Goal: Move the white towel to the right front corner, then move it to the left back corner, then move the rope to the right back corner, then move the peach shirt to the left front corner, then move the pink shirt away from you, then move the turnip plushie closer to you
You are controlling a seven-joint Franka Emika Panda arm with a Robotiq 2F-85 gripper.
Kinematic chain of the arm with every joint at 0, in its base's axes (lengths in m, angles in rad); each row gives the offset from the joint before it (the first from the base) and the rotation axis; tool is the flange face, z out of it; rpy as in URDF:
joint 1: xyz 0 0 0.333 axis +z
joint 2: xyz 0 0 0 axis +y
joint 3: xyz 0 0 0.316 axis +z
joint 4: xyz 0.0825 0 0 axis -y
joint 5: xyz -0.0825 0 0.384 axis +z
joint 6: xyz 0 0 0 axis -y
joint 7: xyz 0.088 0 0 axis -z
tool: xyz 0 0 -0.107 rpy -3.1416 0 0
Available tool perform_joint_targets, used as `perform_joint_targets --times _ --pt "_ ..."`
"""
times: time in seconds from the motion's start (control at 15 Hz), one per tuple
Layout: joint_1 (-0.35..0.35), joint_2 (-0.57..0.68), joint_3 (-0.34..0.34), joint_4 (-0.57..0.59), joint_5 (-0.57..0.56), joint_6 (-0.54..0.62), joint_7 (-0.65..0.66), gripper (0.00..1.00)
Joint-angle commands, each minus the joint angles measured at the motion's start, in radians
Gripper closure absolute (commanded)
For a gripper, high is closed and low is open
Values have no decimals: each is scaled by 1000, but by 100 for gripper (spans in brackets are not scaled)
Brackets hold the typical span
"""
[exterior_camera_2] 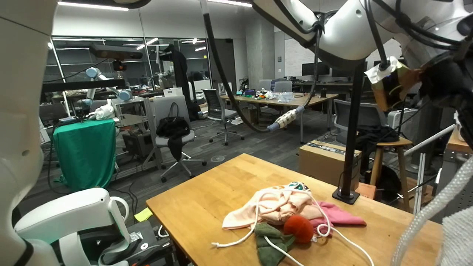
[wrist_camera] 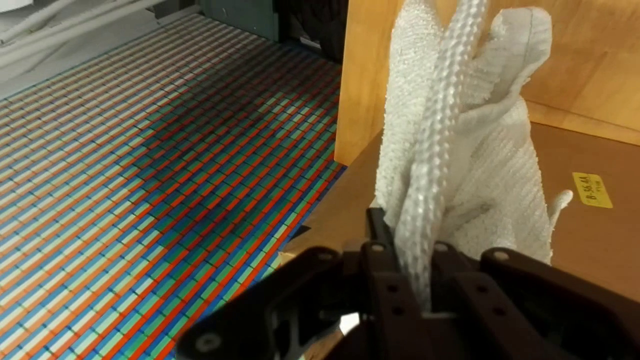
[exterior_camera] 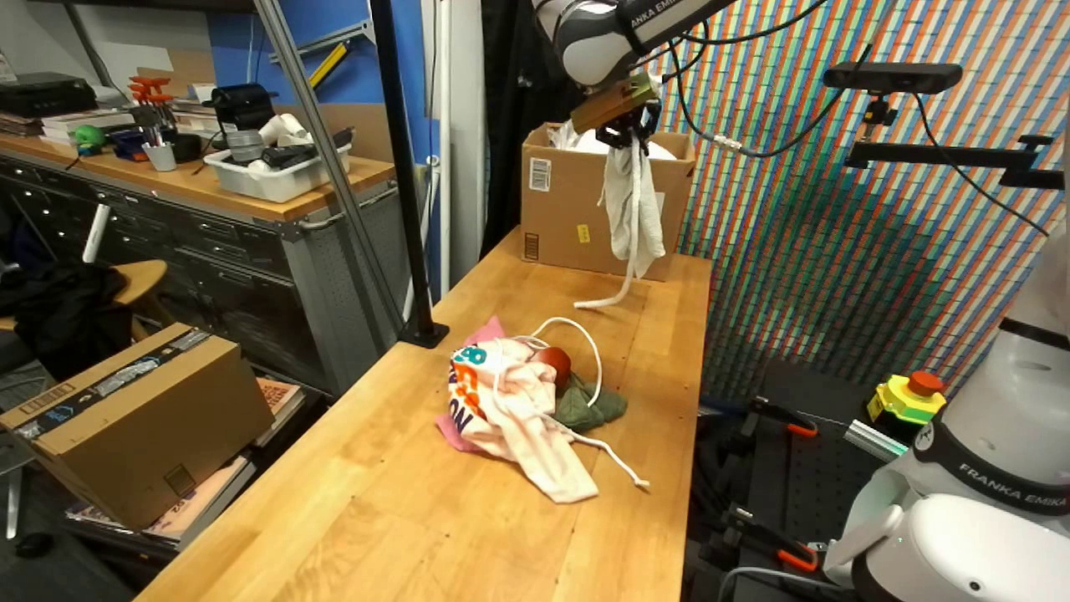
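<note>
- Gripper [wrist_camera: 412, 255]: jaws narrowed, w/ rope [wrist_camera: 442, 125] & white towel [wrist_camera: 500, 190] pinched btwn; both hang below, braided rope in front of towel in wrist view.
- Rope, lower end: curves sideways nr worktop [exterior_camera: 351, 502]; contact can't be told.
- Cardboard box [exterior_camera: 577, 226]: open-topped, fills worktop's end, behind hanging towel in an exterior view. Yellow sticker [wrist_camera: 592, 190] reads "B-36-4A"; white label [exterior_camera: 540, 175] carries a barcode, print too small to read.
- Peach shirt [exterior_camera: 527, 401]: crumpled on worktop, well apart from gripper. Dark letters "ON" legible; teal & orange characters too creased to read.
- Pink shirt [exterior_camera_2: 340, 215]: partly under peach shirt, edges showing.
- Turnip plushie [exterior_camera_2: 298, 229]: red body touching shirts, green leaves on worktop; seen in both exterior views.
- White cords [exterior_camera_2: 229, 245]: loop over pile, ends trailing onto worktop.
- Black post [exterior_camera: 410, 217]: upright, foot at worktop edge, just beside pile.
- Arm base [exterior_camera: 1011, 410]: lettered "FRANKA EMIKA", past opposite edge; nr it, yellow unit [exterior_camera: 903, 404] w/ red button [exterior_camera: 925, 383].
</note>
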Motion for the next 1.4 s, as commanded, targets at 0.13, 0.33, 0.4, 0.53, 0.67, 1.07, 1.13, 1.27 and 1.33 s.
perform_joint_targets --times 0.13,0.33,0.4,0.53,0.67,1.07,1.13,1.27,1.33 --pt "-4 55 -24 39 7 -44 12 92" --pt "-5 72 -32 34 -2 -49 6 92" --pt "-4 78 -33 31 -6 -53 1 92" --pt "0 93 -35 28 -18 -68 -10 91" --pt "1 108 -33 27 -23 -81 -24 65" --pt "6 132 -31 22 -40 -114 -56 25" --pt "6 133 -30 21 -39 -115 -59 16" --pt "6 134 -26 14 -35 -110 -68 2" --pt "4 130 -18 3 -26 -100 -83 0"
